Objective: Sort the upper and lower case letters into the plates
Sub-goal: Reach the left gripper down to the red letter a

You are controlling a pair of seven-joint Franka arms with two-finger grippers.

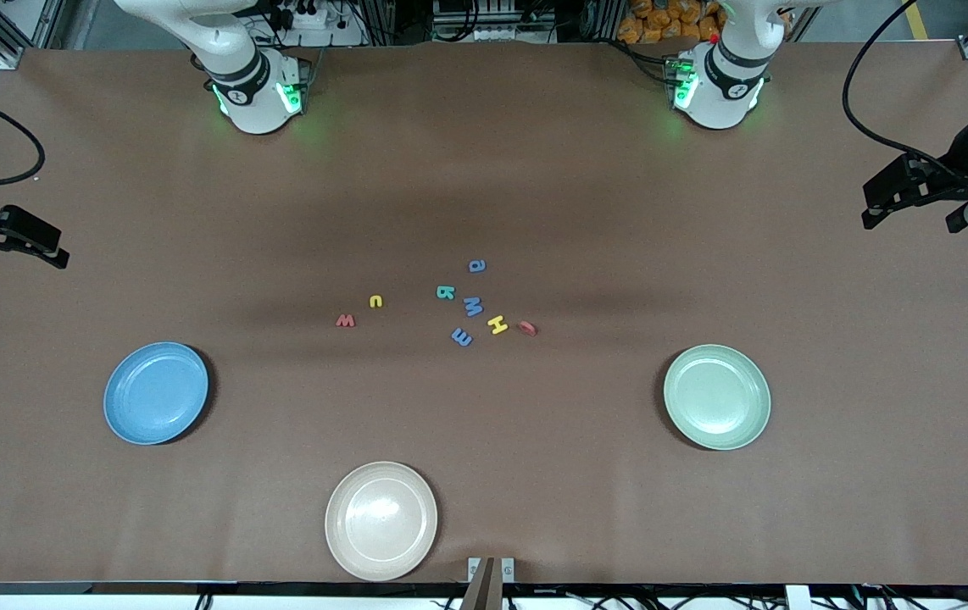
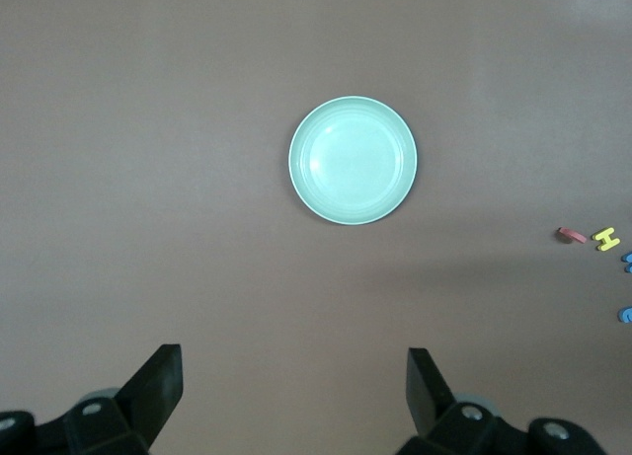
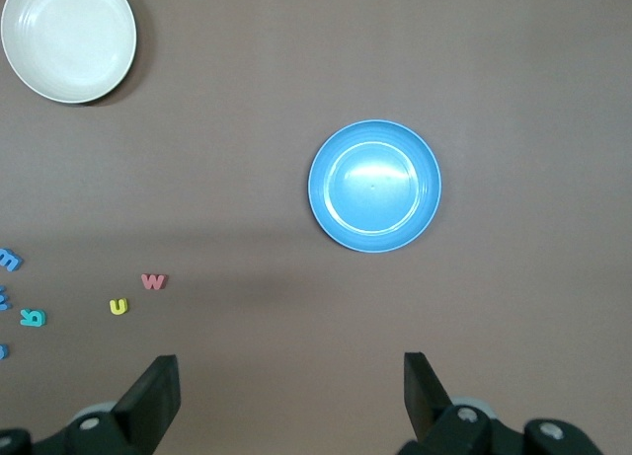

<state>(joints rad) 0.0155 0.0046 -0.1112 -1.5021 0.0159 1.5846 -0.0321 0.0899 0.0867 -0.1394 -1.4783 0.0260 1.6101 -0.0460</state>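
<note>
Both my pincers hang wide and empty: left pincer (image 2: 294, 384) over the mint plate (image 1: 717, 396) end, right pincer (image 3: 292, 390) over the blue plate (image 1: 156, 393) end, with the letters (image 1: 473, 306) scattered between, ready for sorting.

Even overhead light leaves soft dark bands across the brown table (image 1: 704, 525), mild glare on the plates (image 1: 717, 396), all views sharp.

8 letters (image 1: 473, 306) (all loose on the table), 3 plates (image 1: 156, 393), 2 grippers (image 1: 908, 193).
</note>
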